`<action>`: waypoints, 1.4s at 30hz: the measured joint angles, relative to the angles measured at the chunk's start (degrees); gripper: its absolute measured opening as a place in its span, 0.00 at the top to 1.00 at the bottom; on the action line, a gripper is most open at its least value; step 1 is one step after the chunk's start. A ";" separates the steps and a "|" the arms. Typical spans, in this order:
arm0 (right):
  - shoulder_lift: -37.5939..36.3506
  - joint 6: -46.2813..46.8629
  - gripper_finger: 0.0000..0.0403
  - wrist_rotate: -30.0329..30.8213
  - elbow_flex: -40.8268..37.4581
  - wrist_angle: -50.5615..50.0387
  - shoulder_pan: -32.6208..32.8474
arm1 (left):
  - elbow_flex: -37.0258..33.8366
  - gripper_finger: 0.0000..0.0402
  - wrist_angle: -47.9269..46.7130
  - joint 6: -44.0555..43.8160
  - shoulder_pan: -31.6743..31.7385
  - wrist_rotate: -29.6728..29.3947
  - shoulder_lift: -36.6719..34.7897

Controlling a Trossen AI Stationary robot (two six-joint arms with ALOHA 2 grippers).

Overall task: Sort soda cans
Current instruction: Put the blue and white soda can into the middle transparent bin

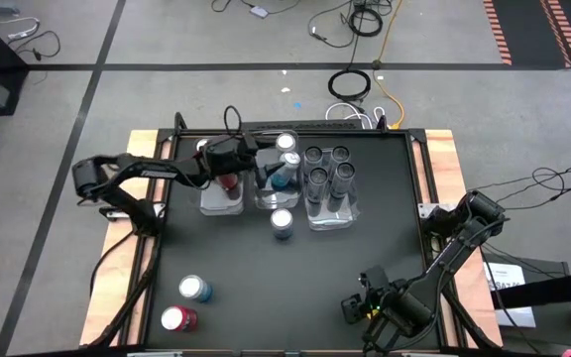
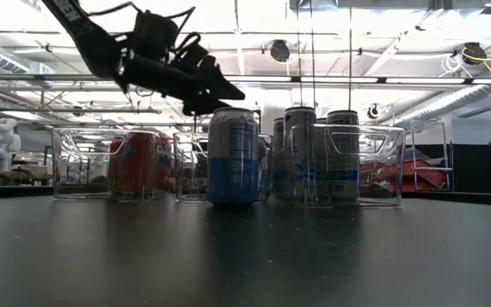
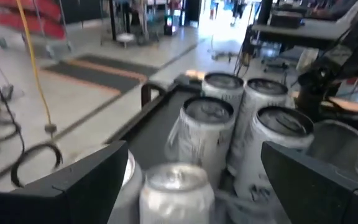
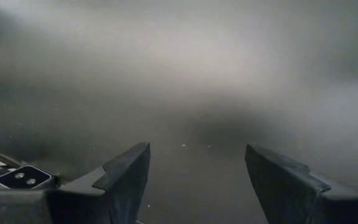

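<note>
My left gripper (image 1: 266,159) hangs above the middle tray (image 1: 276,193) near the bench's far edge, jaws spread wide and holding nothing; in the left wrist view its fingers (image 3: 95,180) flank a silver can top (image 3: 178,180) without touching it. Under it, blue-and-silver cans (image 1: 285,144) stand upright, long axis vertical, tops up. Just beside them toward the right edge, four dark grey cans (image 1: 327,171) stand upright together in the right tray (image 1: 333,216). On the other side, a red can (image 1: 229,182) stands in the left tray (image 1: 222,205). One blue-and-silver can (image 1: 282,223) stands upright on the bare bench just in front of the trays; from the low view it blocks part of the trays behind it. Near the bench's front-left corner, a blue can (image 1: 194,289) and a red can (image 1: 177,319) wait close together. My right gripper (image 1: 350,307) waits low near the front edge, well apart from any can, jaws parted and empty.
</note>
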 joint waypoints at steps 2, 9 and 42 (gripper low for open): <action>0.00 -0.28 0.37 0.00 0.00 -0.06 0.02 | 0.00 0.06 -5.54 -1.21 -0.20 -0.04 -2.77; 0.00 -2.07 0.37 0.02 0.00 -0.49 0.02 | 0.00 0.06 -26.27 -1.38 -0.28 -0.19 -10.11; 0.00 -2.91 0.37 2.82 0.00 -0.13 0.00 | 12.44 0.06 -44.28 4.75 -0.07 -8.17 8.09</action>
